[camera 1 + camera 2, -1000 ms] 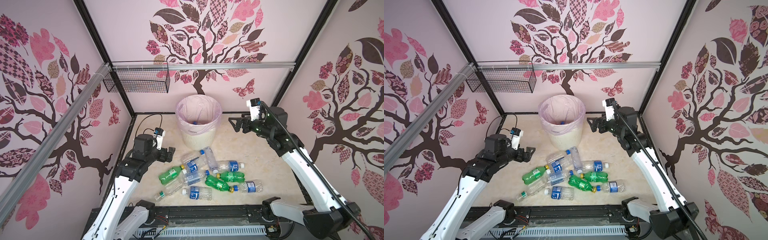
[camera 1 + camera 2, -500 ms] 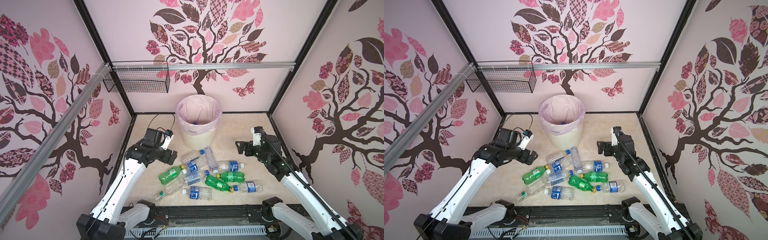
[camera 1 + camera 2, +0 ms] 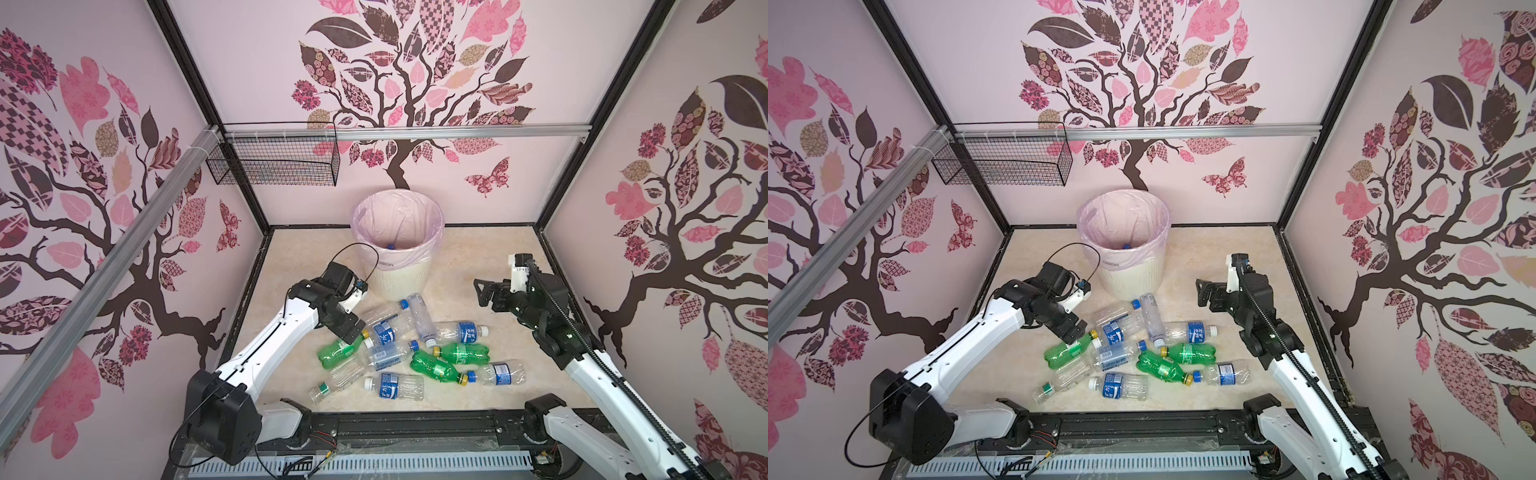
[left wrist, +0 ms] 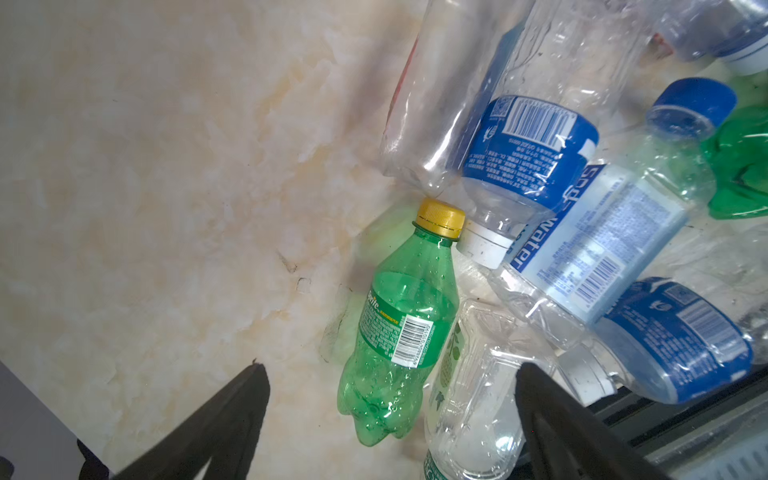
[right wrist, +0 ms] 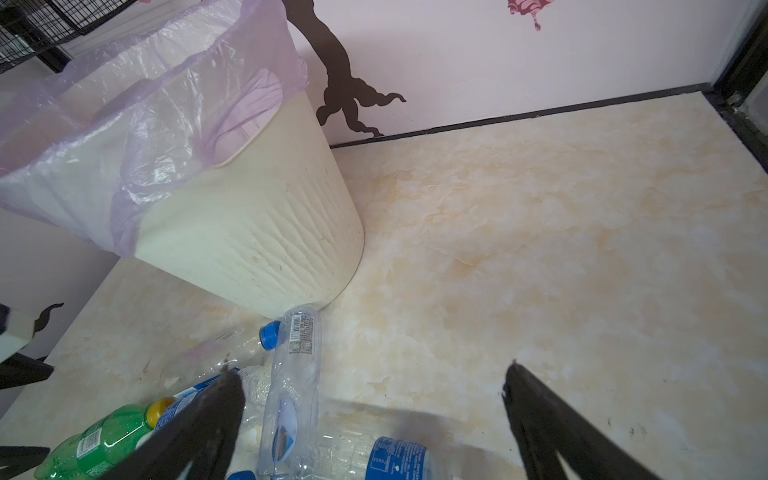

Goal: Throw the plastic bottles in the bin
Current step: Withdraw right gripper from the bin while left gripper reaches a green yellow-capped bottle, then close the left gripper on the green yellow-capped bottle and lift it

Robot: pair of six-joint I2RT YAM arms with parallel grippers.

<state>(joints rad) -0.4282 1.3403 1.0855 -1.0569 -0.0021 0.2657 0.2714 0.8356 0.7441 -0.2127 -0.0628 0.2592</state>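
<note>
Left gripper (image 4: 390, 365) and right gripper (image 5: 372, 370) gape empty above ten-odd clear or green plastic bottles (image 3: 395, 386). The round cream ribbed bin (image 3: 399, 282) shows only one blue cap (image 3: 390, 246).

Our left arm (image 3: 270, 345) stretches forward and low from its base, wrist bent down, so the left claw (image 3: 348, 336) points at the table with its jaws spread wide. Our right arm (image 3: 590, 365) rises with a bent elbow. The right claw (image 3: 480, 293) is level, aimed toward the middle, jaws wide apart.
</note>
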